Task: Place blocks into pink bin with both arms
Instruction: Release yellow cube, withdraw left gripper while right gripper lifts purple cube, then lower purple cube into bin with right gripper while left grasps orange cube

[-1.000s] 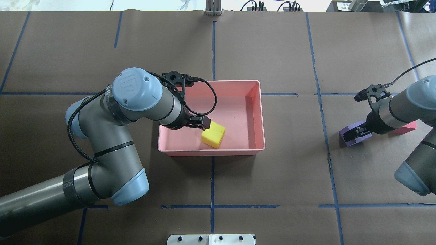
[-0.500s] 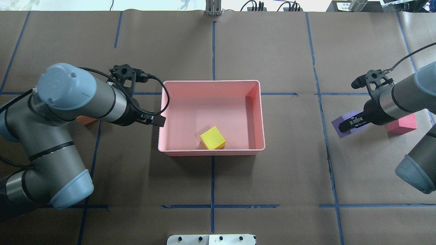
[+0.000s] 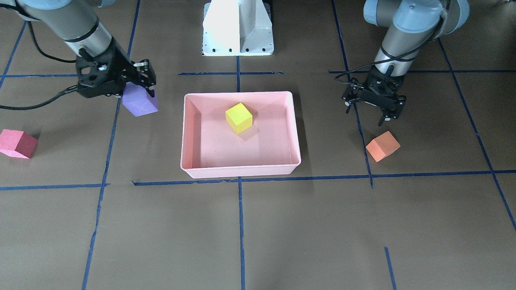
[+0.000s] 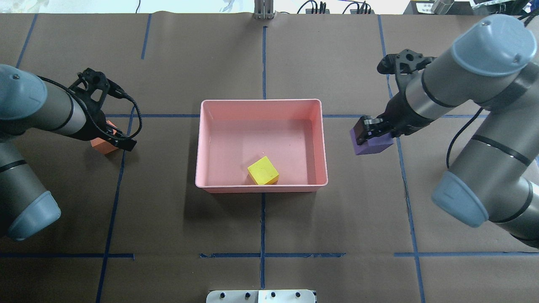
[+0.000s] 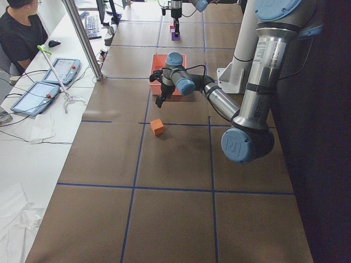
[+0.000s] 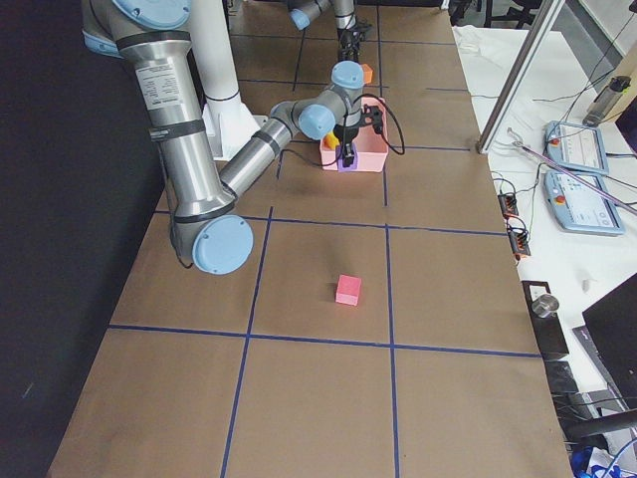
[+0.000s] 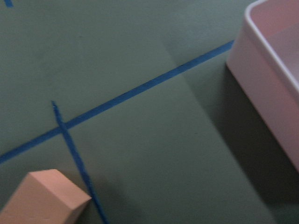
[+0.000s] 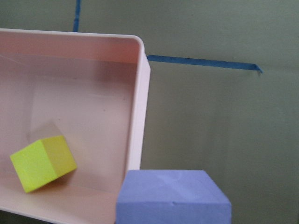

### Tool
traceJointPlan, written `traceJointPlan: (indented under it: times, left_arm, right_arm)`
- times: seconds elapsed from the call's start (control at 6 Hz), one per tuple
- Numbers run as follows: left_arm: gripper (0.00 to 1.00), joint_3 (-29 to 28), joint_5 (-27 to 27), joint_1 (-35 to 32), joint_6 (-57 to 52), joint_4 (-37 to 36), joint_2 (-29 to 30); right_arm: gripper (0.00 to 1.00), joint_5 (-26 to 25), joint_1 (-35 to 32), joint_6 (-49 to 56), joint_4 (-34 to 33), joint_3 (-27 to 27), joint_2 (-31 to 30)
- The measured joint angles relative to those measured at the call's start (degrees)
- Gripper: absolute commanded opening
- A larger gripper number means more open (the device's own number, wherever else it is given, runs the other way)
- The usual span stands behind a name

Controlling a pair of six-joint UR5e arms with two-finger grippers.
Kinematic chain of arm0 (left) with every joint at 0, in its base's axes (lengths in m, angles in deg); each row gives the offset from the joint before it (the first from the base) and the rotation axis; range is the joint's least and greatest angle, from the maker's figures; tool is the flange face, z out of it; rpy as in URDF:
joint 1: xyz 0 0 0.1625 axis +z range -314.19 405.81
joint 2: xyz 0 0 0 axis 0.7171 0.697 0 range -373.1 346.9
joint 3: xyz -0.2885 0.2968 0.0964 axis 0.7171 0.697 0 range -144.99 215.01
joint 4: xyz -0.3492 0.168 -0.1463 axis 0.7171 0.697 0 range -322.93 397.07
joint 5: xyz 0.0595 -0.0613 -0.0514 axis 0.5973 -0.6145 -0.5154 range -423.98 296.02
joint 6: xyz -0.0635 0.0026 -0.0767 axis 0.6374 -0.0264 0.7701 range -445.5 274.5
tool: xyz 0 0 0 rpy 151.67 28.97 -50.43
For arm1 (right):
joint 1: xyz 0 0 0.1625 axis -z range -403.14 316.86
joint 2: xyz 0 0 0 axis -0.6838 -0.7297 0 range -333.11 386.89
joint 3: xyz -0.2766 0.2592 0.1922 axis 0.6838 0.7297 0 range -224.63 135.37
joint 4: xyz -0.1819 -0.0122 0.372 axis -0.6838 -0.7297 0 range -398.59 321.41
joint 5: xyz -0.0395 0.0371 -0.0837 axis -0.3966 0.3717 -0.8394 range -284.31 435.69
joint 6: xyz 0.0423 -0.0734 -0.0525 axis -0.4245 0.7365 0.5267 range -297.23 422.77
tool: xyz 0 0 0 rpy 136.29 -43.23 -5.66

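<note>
The pink bin (image 4: 261, 102) (image 3: 240, 172) stands mid-table with the yellow-green block (image 4: 263, 170) (image 3: 238, 117) inside. My right gripper (image 4: 372, 131) (image 3: 141, 86) is shut on the purple block (image 4: 370, 144) (image 3: 139, 104) (image 8: 173, 198) and holds it above the paper just outside the bin's right wall. My left gripper (image 4: 120, 141) (image 3: 369, 112) is open and empty, hovering beside the orange block (image 4: 102, 146) (image 3: 383, 146) (image 7: 42, 198), which lies left of the bin. The pink-red block (image 3: 16, 143) (image 6: 347, 290) lies far right, hidden behind my right arm in the overhead view.
The white pedestal (image 3: 238, 28) stands behind the bin on the robot's side. Blue tape lines cross the brown paper. A side table with tablets (image 5: 35, 96) and a seated operator (image 5: 19, 33) is beyond the far edge.
My left gripper has left the yellow-green block in the bin and drawn back left to the orange block. My right gripper has lifted the purple block and carried it toward the bin.
</note>
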Motion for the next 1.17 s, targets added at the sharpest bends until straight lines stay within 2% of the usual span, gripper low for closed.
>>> traceJointPlan:
  times: [0.17,0.33,0.5,0.67,0.83,1.17]
  left_arm:
    - [1.00,-2.7,-4.1,-4.4,-8.0,0.0,0.0]
    - [1.00,-6.2,-9.3,-8.4,-15.2,0.1,0.3]
    - [1.00,-9.9,-12.3,-10.6,-19.9,0.6,1.1]
    - [1.00,-13.6,-14.6,-11.1,-21.7,3.4,2.0]
    - [1.00,-16.9,-16.8,-10.5,-22.3,7.4,2.9]
    - [1.00,-21.9,-18.1,-8.6,-25.9,13.1,3.7]
  right_arm:
    - [0.09,-4.2,4.5,-7.1,-0.1,4.2,5.9]
    - [0.36,-7.2,7.4,-11.4,0.0,8.4,10.3]
    - [0.85,-9.4,9.5,-13.1,1.7,12.1,12.3]
    - [1.00,-10.5,10.6,-14.0,4.5,15.2,12.8]
    - [1.00,-10.9,11.1,-14.5,6.5,16.5,12.7]
    - [1.00,-10.7,10.9,-14.4,7.2,13.9,10.8]
